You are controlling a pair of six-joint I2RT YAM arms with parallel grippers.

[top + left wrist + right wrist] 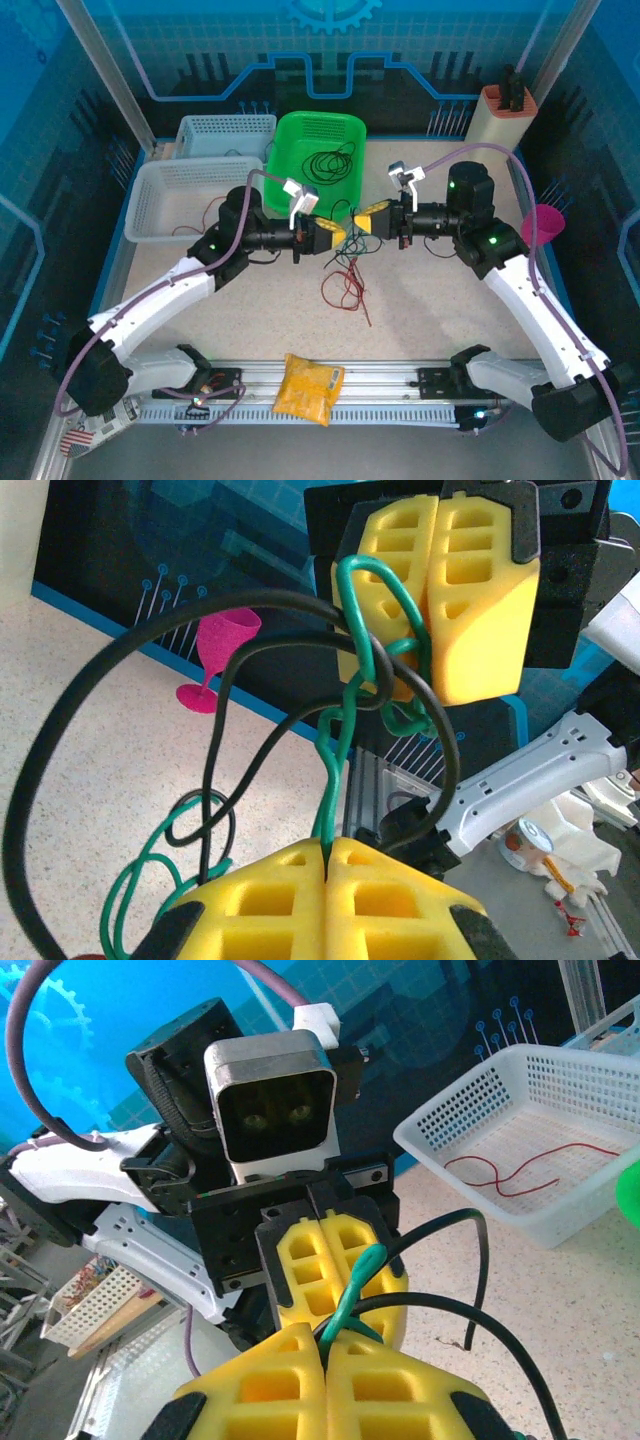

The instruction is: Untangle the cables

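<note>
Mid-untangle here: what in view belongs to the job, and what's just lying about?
Job: green cable, gripped by left claw and right claw; black cable tangled with it; loose red cables.
Lying about: green basket, white baskets, pink goblet, yellow bag.

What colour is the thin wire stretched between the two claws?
Green; the wire shows best in the left wrist view.

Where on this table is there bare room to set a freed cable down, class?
Bare table between the red strands and the right arm, and between the left arm and yellow bag. Crowded at centre, where left gripper and right gripper pinch the green cable.
</note>
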